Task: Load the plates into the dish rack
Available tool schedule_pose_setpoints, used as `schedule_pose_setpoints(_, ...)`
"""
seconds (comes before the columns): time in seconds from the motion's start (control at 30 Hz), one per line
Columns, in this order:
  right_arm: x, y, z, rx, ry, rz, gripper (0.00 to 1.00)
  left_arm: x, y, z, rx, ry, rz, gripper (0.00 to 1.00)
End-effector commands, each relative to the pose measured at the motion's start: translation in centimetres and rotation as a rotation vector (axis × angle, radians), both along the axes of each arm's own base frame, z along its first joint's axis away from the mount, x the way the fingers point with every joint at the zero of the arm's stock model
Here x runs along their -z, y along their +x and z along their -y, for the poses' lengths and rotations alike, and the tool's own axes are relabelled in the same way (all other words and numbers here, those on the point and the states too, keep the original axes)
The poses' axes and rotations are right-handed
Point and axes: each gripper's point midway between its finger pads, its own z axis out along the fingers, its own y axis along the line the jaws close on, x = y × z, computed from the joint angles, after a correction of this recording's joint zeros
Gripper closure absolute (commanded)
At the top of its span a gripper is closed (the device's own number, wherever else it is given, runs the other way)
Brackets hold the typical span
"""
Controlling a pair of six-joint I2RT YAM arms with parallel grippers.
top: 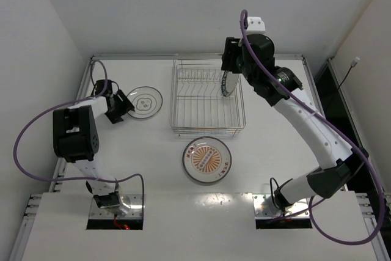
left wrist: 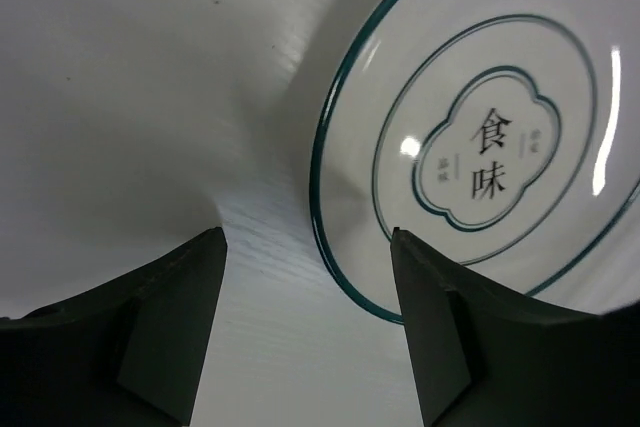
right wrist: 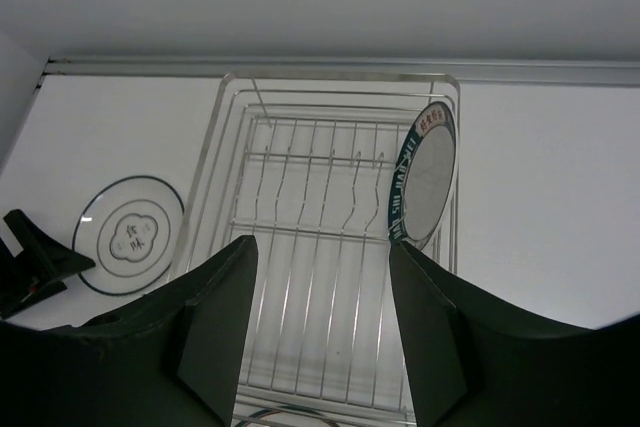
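Note:
The dish rack [top: 208, 129] stands at the back middle of the table. In its right end the blue-rimmed plate [top: 229, 82] stands upright between the tines [right wrist: 425, 182]. My right gripper [top: 230, 64] hovers above it, open and empty [right wrist: 321, 242], over the rack's wires [right wrist: 300, 247]. Left of the rack lies the white ringed plate [top: 145, 102], flat on the table. My left gripper [top: 125, 107] is open at that plate's left edge, its rim [left wrist: 345, 247] just inside the right finger [left wrist: 440, 327]. The orange sunburst plate [top: 206, 160] lies flat in front of the rack.
A raised rail [top: 195, 57] bounds the table's back edge, with white walls behind and at the left. A dark gap [top: 324, 90] runs past the right edge. Purple cables [top: 36, 126] loop off both arms.

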Motion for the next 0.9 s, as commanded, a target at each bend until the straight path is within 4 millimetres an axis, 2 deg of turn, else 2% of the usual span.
schedule_pose_setpoints(0.0, -0.1, -0.1, -0.7, -0.036, 0.008, 0.011, 0.47, 1.0, 0.4, 2.7, 0.054, -0.126, -0.006, 0.37)
schedule_pose_setpoints(0.13, 0.6, -0.1, -0.9, -0.044, 0.005, 0.0, 0.47, 2.5, 0.0, 1.9, 0.015, -0.164, -0.045, 0.37)
schedule_pose_setpoints(0.17, 0.4, 0.0, -0.9, -0.045, 0.01, 0.009, 0.47, 2.8, -0.2, 2.3, 0.025, -0.184, -0.053, 0.39)
schedule_pose_setpoints(0.23, 0.8, 0.2, -0.6, -0.035, 0.005, 0.001, 0.47, 4.0, -0.6, 1.3, -0.002, -0.213, -0.081, 0.42)
schedule_pose_setpoints(0.27, 1.2, 0.2, -0.8, -0.044, 0.006, -0.003, 0.47, 4.3, -0.7, 1.7, 0.001, -0.241, -0.092, 0.46)
schedule_pose_setpoints(0.33, 1.2, 0.2, -0.8, -0.044, 0.006, -0.003, 0.47, 4.8, -0.5, 1.2, -0.011, -0.266, -0.093, 0.52)
schedule_pose_setpoints(0.37, 1.2, 0.2, -0.8, -0.044, 0.006, -0.003, 0.47, 5.5, -0.8, 1.4, -0.009, -0.279, -0.114, 0.62)
schedule_pose_setpoints(0.43, 1.2, 0.2, -0.8, -0.044, 0.006, -0.003, 0.47, 5.6, -0.6, 1.5, 0.005, -0.286, -0.112, 0.71)
schedule_pose_setpoints(0.53, 1.4, 0.3, -1.0, -0.053, 0.009, -0.004, 0.47, 5.9, -1.0, 1.7, 0.007, -0.298, -0.128, 0.98)
schedule_pose_setpoints(0.57, 1.4, 0.3, -1.0, -0.053, 0.009, -0.004, 0.47, 6.0, -1.0, 1.5, 0.002, -0.288, -0.129, 1.0)
schedule_pose_setpoints(0.8, 1.8, 0.3, -1.4, -0.07, 0.009, -0.015, 0.47, 1.6, 0.0, 1.0, 0.008, -0.242, -0.005, 1.0)
schedule_pose_setpoints(0.87, 1.8, 0.3, -1.4, -0.07, 0.009, -0.015, 0.47, -1.7, 0.7, 0.7, 0.015, -0.21, 0.098, 1.0)
